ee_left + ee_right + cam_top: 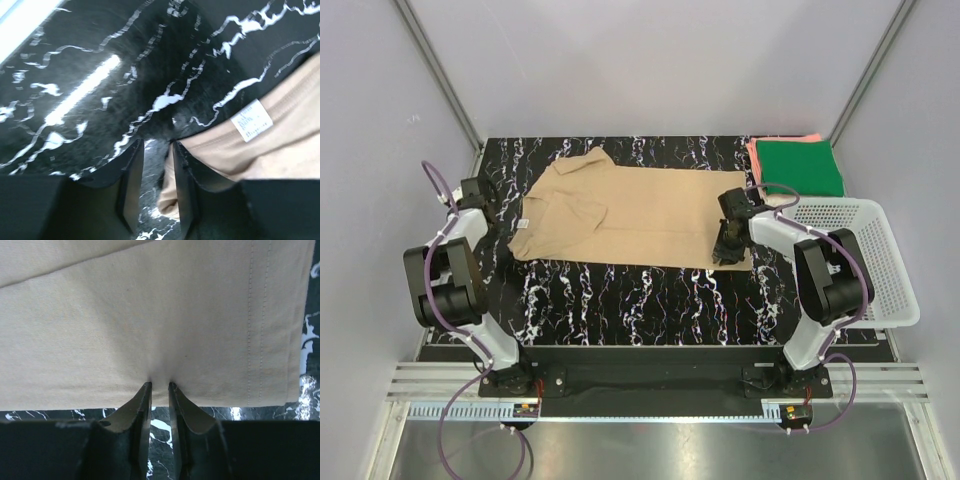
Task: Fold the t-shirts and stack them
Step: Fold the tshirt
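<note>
Right wrist, gripper (159, 386) at smooth tan t-shirt (150, 315)

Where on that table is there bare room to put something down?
Bare: the near table strip between tan shirt and arm bases, and the far strip behind the shirt. Crowded: the right, with green shirt, basket and right arm.

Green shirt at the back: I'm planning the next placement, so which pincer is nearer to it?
Right. The right pincer is at the edge of the tan shirt near its hem, not far from the green shirt. The left pincer is at the opposite end.
</note>
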